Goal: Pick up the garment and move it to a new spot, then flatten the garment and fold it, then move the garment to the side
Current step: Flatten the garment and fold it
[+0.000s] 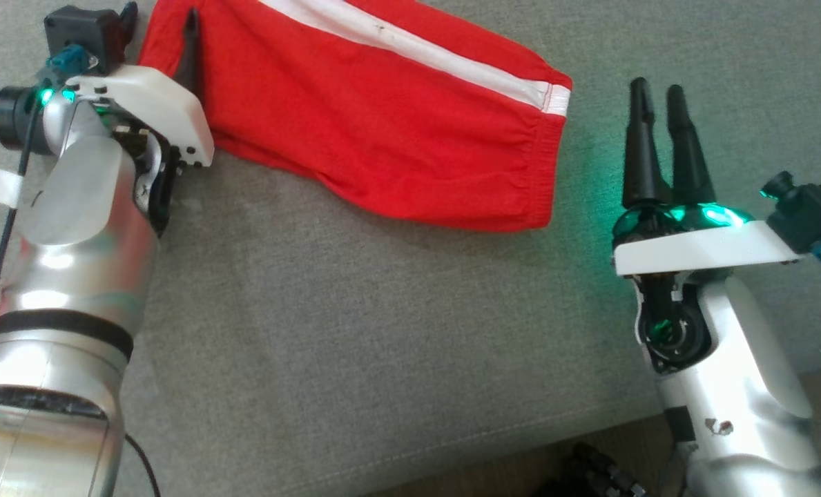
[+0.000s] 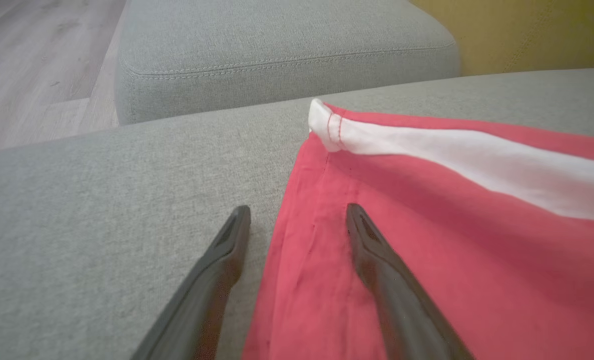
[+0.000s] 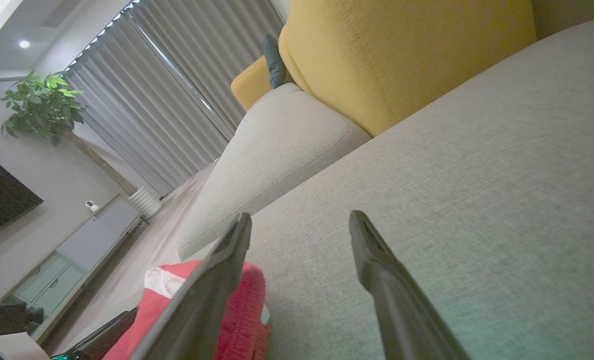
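**Handling.** The garment [image 1: 382, 117] is judged light, soft and limp. It will sag from any single hold, and stacked layers may slide apart when lifted. It is not fragile. The weave looks matte, so slip between the fingers should be low.

**Recommended hold.** Pinch at an edge or corner, through all layers, with 1 gripper at each end (2 holds keep the cloth from bunching). The stitched hems are the firmest places.

**Position.** The garment lies flat on the grey sofa cushion [image 1: 382, 345], at the top of the head view, nearer the left arm.

**Grippers.**
- The left gripper [image 2: 297, 210] has its fingers spread wide and holds nothing. It straddles the garment's left edge, 1 finger over red cloth and 1 over bare cushion. Contact with the cloth cannot be confirmed.
- The right gripper [image 1: 657, 88] is also spread wide and empty. It sits over bare cushion, apart from the garment's hemmed end.

**Appearance.** The fabric is red, with 1 white band [image 1: 410, 48] running lengthwise. The hems are stitched and 1 end is slightly gathered.
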